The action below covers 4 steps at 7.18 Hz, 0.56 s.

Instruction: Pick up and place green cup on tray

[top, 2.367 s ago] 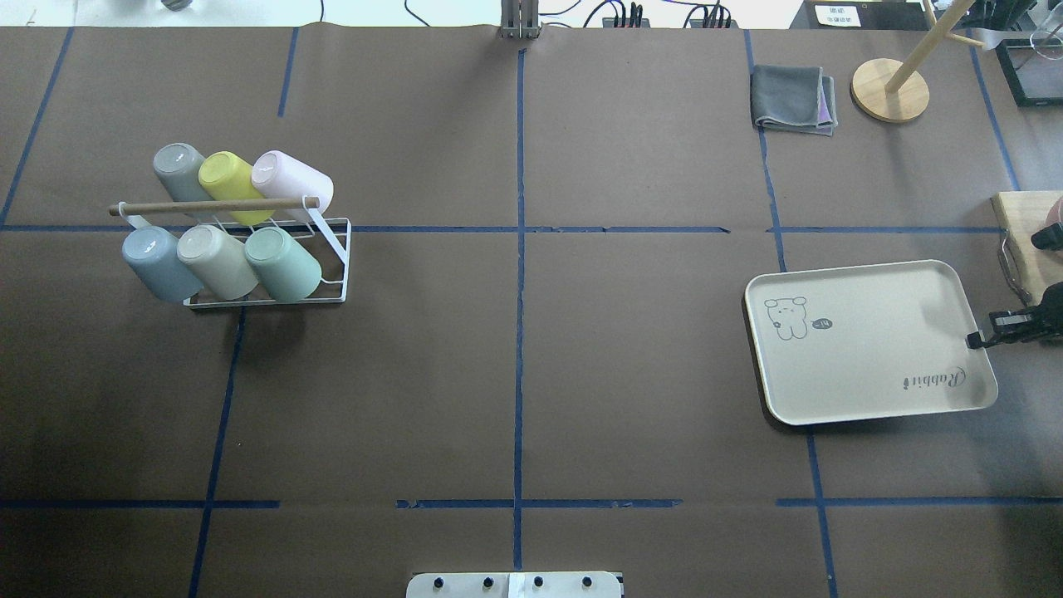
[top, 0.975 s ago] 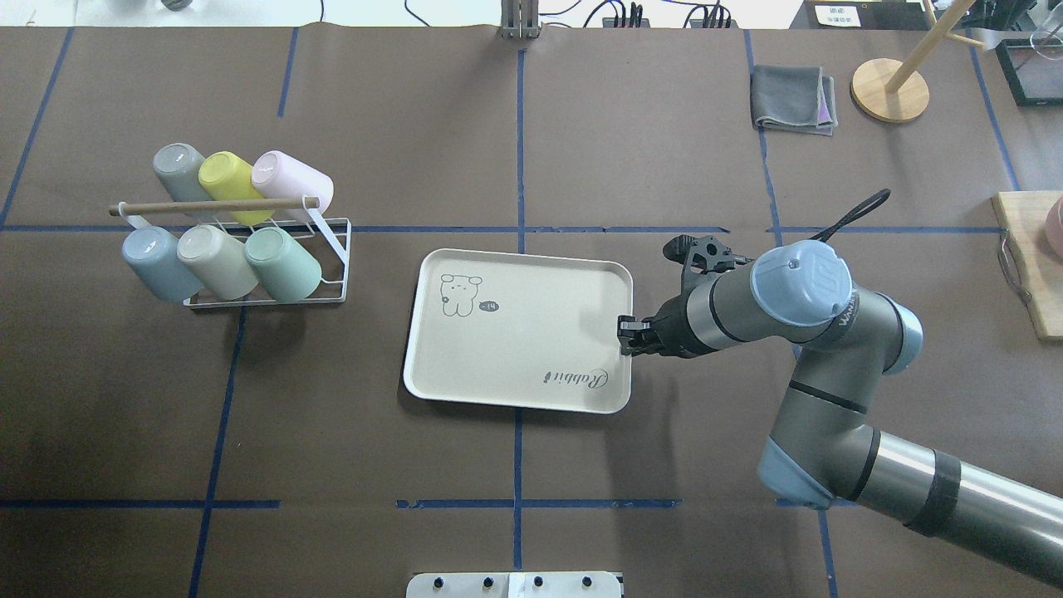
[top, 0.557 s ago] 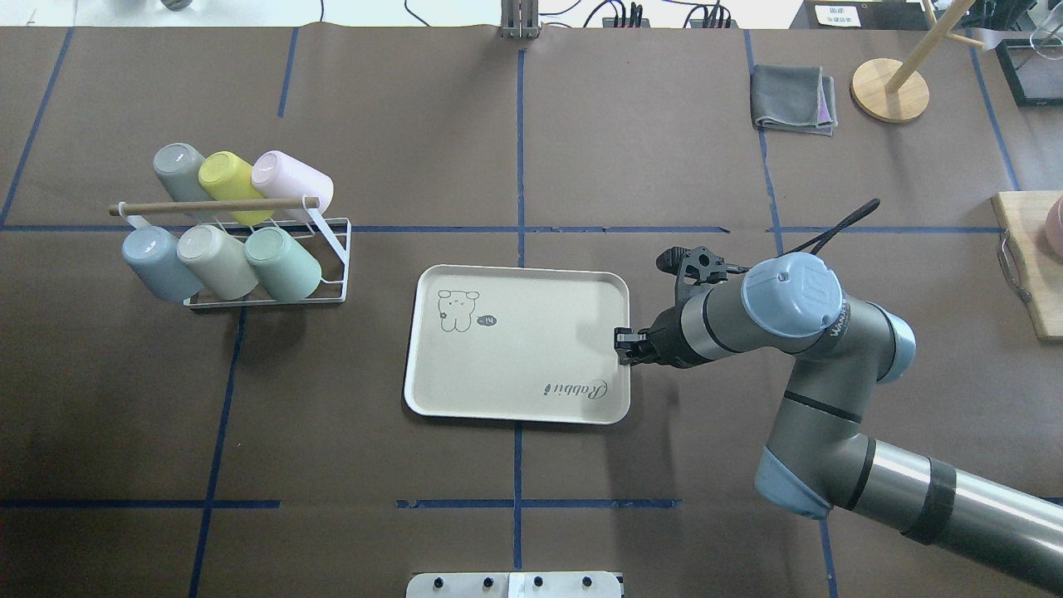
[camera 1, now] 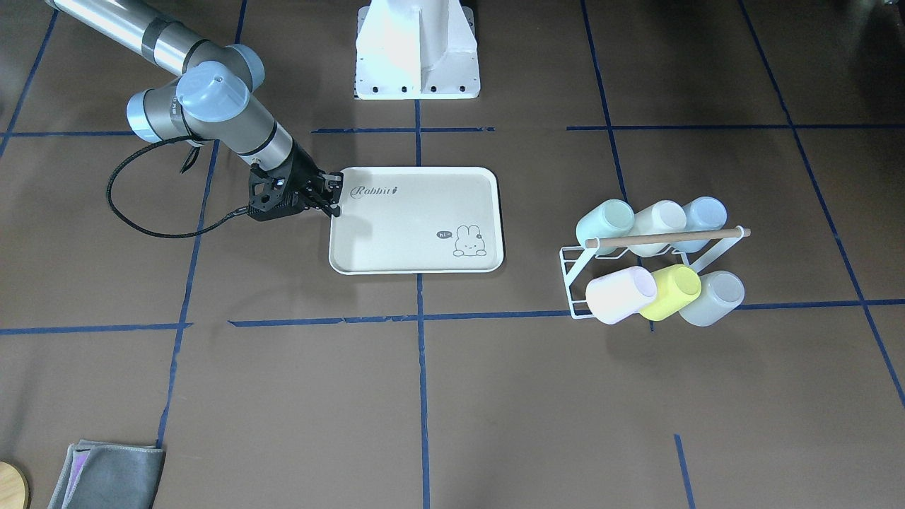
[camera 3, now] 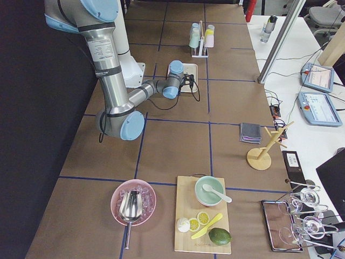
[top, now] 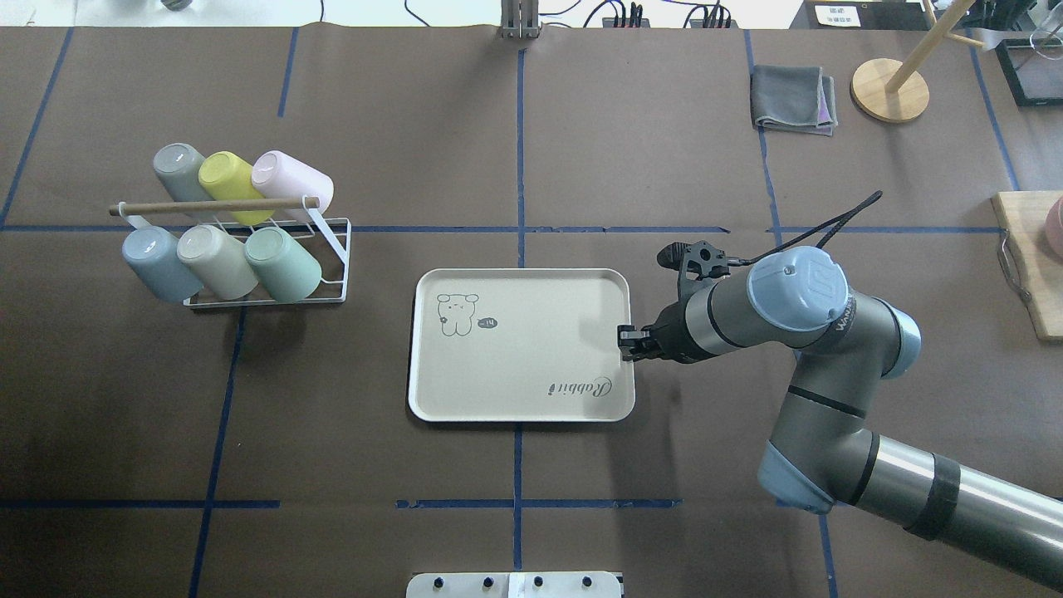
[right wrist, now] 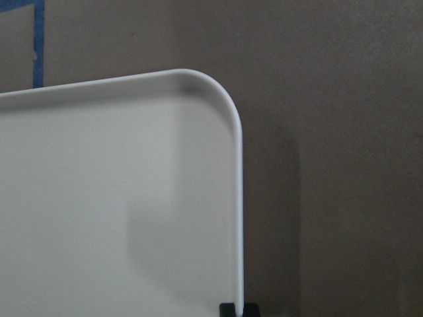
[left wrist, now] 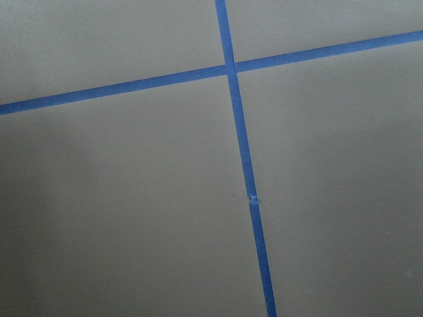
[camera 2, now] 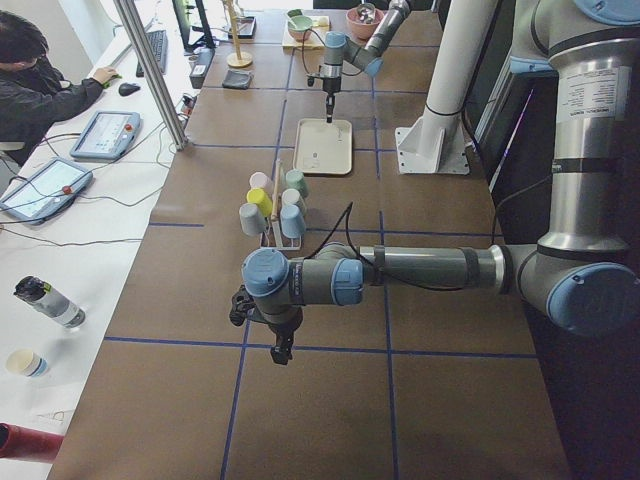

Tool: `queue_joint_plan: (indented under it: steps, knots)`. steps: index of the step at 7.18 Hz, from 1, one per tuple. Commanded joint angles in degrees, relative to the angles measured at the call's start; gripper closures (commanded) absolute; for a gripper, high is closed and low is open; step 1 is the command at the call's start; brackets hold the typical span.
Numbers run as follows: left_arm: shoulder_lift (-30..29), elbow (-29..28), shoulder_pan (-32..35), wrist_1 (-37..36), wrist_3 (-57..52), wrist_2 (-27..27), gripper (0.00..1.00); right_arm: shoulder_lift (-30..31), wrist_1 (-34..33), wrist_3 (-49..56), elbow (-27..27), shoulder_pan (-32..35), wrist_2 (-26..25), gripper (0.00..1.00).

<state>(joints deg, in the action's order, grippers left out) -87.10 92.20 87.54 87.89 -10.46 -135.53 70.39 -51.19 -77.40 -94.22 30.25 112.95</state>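
The green cup (top: 283, 264) lies tilted on the lower row of a white wire rack (top: 336, 249), at the end nearest the tray; it shows too in the front view (camera 1: 604, 220). At the table's centre the cream tray (top: 515, 390) lies flat. My right gripper (top: 627, 340) is shut on the rim of the tray's right short side, close to the "Rabbit" script (camera 1: 375, 190). The right wrist view shows that tray (right wrist: 119, 198) corner, with the dark fingertips either side of the rim. My left gripper (camera 2: 283, 352) hangs over bare table, far from the cups; I cannot tell its state.
The rack also holds a yellow-green cup (top: 228, 181), a pink cup (top: 292, 178), a blue cup (top: 158, 264) and others under a wooden bar. A grey cloth (top: 793, 98) and a wooden stand (top: 889, 90) sit far right. A cutting board (top: 1030, 257) lies at the right edge.
My right gripper has dragged the tray from the table's right side to the centre. In the last second the tray slid slightly toward the robot and squared up.
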Motion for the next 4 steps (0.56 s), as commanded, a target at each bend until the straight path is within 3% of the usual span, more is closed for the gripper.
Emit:
queue_joint_plan:
  steps: [1,4]
  knots:
    - [0.0,0.0,0.0,0.0,0.0,0.0,0.00,0.7,-1.2,0.1,-0.6,3.7,1.9,0.00]
    - [-0.1,0.1,0.0,0.1,0.0,0.2,0.00,0.9,-9.1,10.5,-1.2,14.4,12.3,0.00]
